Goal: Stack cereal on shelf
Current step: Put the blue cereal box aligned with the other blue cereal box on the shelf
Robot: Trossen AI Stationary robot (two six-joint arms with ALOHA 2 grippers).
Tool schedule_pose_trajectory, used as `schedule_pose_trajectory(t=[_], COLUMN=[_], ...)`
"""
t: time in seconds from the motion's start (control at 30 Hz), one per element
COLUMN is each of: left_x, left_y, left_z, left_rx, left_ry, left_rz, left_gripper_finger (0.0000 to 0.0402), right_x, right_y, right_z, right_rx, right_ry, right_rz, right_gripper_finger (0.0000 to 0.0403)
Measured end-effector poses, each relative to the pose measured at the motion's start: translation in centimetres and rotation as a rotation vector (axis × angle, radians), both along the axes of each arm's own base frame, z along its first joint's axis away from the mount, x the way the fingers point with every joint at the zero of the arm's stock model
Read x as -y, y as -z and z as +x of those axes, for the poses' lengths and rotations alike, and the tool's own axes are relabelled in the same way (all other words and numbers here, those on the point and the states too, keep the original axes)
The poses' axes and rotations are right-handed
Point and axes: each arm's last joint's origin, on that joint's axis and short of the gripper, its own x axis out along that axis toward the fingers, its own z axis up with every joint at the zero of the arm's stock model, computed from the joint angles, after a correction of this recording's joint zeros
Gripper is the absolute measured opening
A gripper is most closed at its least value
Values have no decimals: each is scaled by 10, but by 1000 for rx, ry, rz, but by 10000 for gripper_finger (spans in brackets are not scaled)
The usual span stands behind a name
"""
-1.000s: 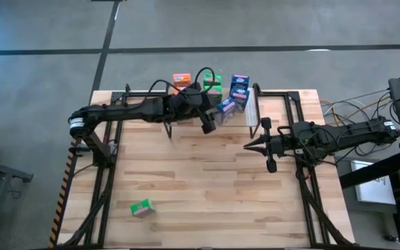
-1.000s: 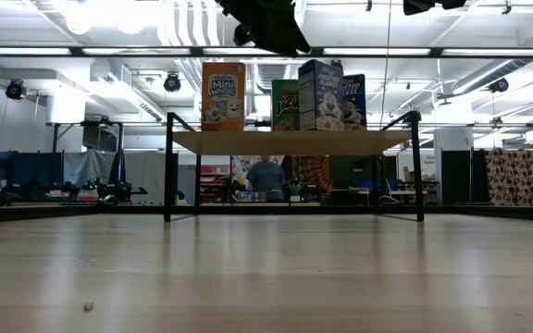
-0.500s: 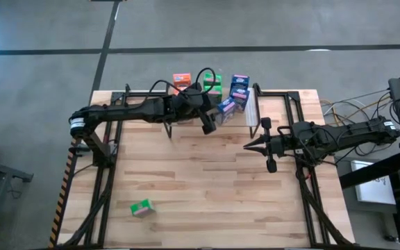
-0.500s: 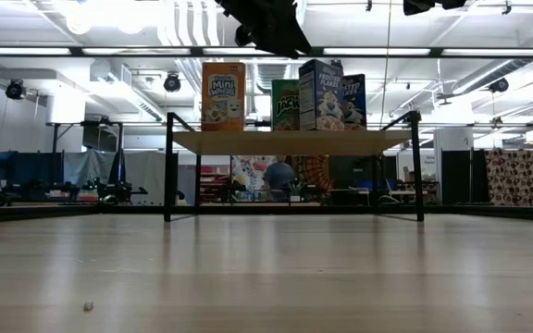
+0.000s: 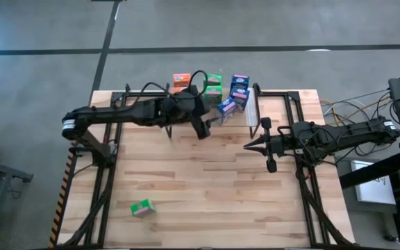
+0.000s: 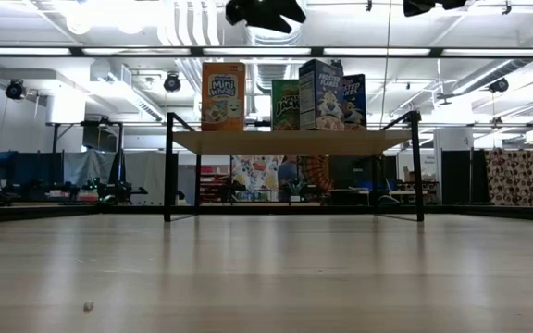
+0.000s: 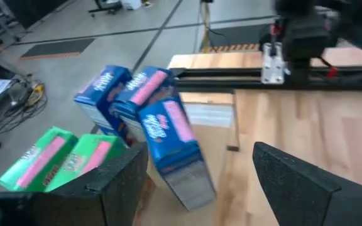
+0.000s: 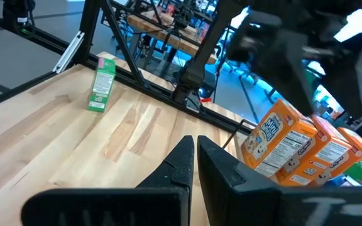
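Observation:
The shelf (image 6: 294,141) stands at the table's far edge, with its white strip (image 5: 251,111) toward the right. Orange boxes (image 5: 180,80), green boxes (image 5: 212,81) and blue boxes (image 5: 239,83) stand on its plank. One blue box (image 7: 171,150) sits nearest the front and looks tilted toward the blue boxes behind it. A lone green box (image 5: 142,207) stands on the tabletop near the near-left corner. My left gripper (image 5: 201,127) is open, high up, just in front of the shelf and touching nothing. My right gripper (image 5: 252,146) is shut and waits over the table's right half.
Black frame rails (image 5: 110,173) run along the table's left and right sides. The wooden tabletop (image 5: 207,187) between the arms holds only the lone green box. In the right wrist view that box (image 8: 102,81) stands upright by a rail.
My left gripper has drawn back from the shelf a little, toward the table's left and near side, and has risen in the low view. The front blue box stays on the shelf. A person has walked past behind the shelf.

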Motion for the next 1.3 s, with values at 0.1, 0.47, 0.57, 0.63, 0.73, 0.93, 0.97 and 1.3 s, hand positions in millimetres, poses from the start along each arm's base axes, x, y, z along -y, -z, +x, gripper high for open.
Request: schedule_pose_trajectory(t=[0.1,0.47,0.57,0.63,0.73,0.93,0.97,1.3], left_x=[16,80,91,97,101,100,99,90], left_y=[-5,16,28,34,38,53,54,71], left_z=[-7,-22,-29,-36,-53,-86,-91,-125], left_rx=[-8,-74,-62,-40,35,145,170,271], left_ry=[42,108,134,153,168,186,185,179], left_rz=[-1,72,82,80,73,52,48,30], left_gripper_finger=[271,267,267,267,267,267,267,267], right_x=[0,6,6,7,8,19,22,61], right_y=[0,-4,-4,-5,-7,-15,-19,-65], right_z=[0,0,0,1,5,18,20,48], right_rx=[-1,14,16,17,14,-58,-70,-311], right_ry=[3,214,228,237,274,351,368,481], right_rz=[14,95,123,145,173,198,200,200], right_gripper_finger=[12,12,12,12,12,9,9,8])
